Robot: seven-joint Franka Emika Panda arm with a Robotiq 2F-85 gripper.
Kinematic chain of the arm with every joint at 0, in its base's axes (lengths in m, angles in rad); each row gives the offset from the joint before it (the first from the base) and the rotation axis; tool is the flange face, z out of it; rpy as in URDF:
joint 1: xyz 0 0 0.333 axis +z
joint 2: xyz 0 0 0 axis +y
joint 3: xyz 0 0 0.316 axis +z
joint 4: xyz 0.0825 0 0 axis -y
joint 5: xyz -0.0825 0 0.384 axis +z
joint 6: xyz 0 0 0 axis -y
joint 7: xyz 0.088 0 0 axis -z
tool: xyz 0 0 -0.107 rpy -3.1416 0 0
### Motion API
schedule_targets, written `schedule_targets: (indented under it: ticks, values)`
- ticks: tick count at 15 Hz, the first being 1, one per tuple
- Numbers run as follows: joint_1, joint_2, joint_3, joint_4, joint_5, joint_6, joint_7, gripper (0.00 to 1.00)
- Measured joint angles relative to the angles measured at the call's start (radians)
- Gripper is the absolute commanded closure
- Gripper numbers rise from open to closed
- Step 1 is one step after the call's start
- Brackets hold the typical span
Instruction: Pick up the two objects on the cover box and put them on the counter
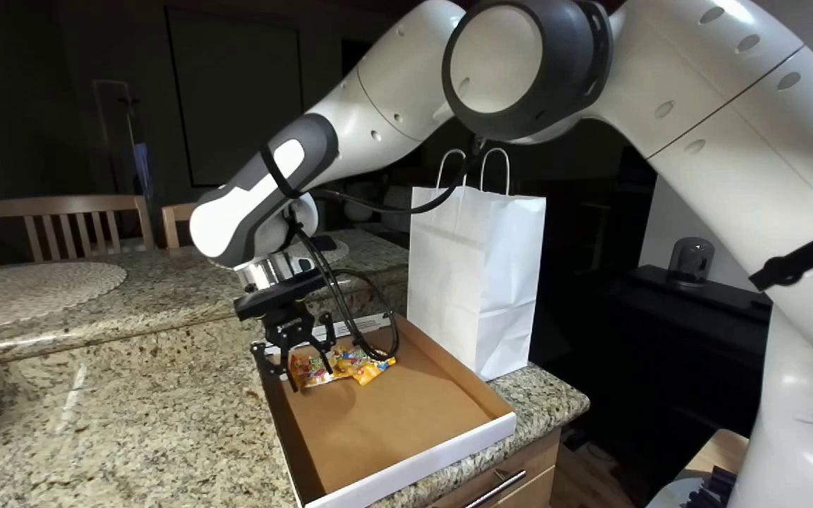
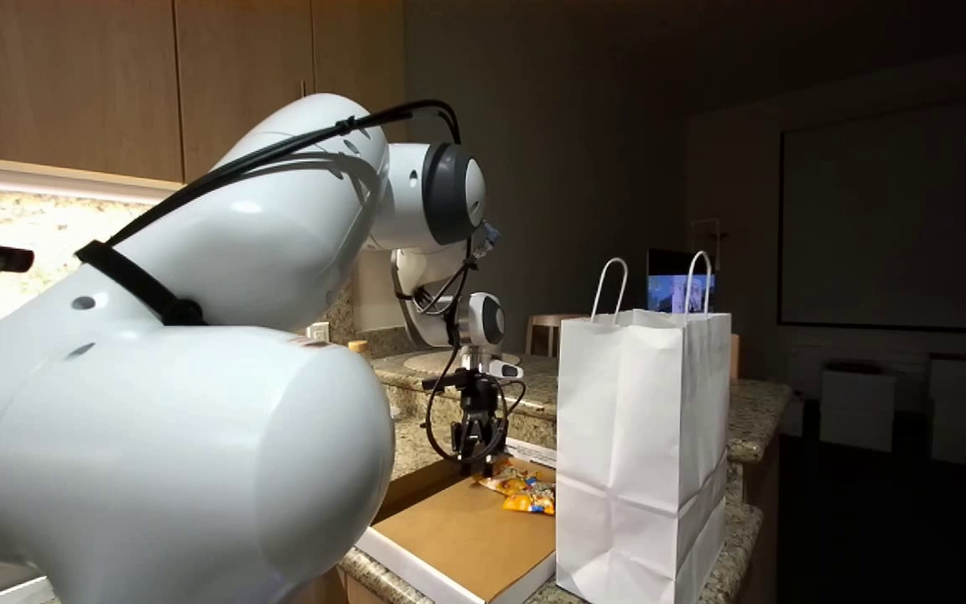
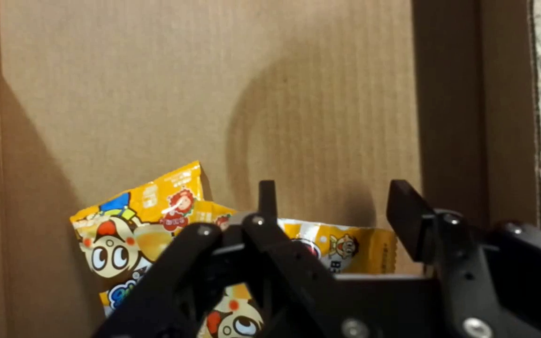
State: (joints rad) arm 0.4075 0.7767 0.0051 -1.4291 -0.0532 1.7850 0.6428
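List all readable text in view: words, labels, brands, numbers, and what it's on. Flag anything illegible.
"ROBOTIQ": on the end effector, small and tilted.
Left packet in the wrist view: blue lettering, partly hidden, and tiny print; can't be read.
Right packet: dark letters, turned and partly covered; can't be read surely.
Cover box: print on its far white edge, too small.
Numbers: none legible.

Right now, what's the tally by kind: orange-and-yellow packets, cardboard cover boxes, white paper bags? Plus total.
Orange-and-yellow packets: 2
Cardboard cover box: 1
White paper bag: 1
Total: 4
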Motion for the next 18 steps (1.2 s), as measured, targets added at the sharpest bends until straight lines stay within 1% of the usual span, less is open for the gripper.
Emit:
schedule_targets:
  ticks: [3, 4, 5, 8, 12, 18]
  values:
    - [-0.001, 0.022, -0.008, 0.028, -0.001, -0.023, 0.002, 0.11]
    - [-0.001, 0.029, -0.008, 0.036, -0.002, -0.023, 0.002, 0.03]
    - [0.001, 0.035, -0.008, 0.044, -0.002, -0.023, 0.002, 0.0]
    - [0.012, 0.047, -0.005, 0.069, -0.008, -0.023, 0.002, 0.0]
    - [0.032, 0.073, -0.015, 0.117, -0.055, -0.04, 0.033, 0.0]
    - [0.028, 0.122, -0.046, 0.198, -0.076, -0.096, 0.056, 0.0]
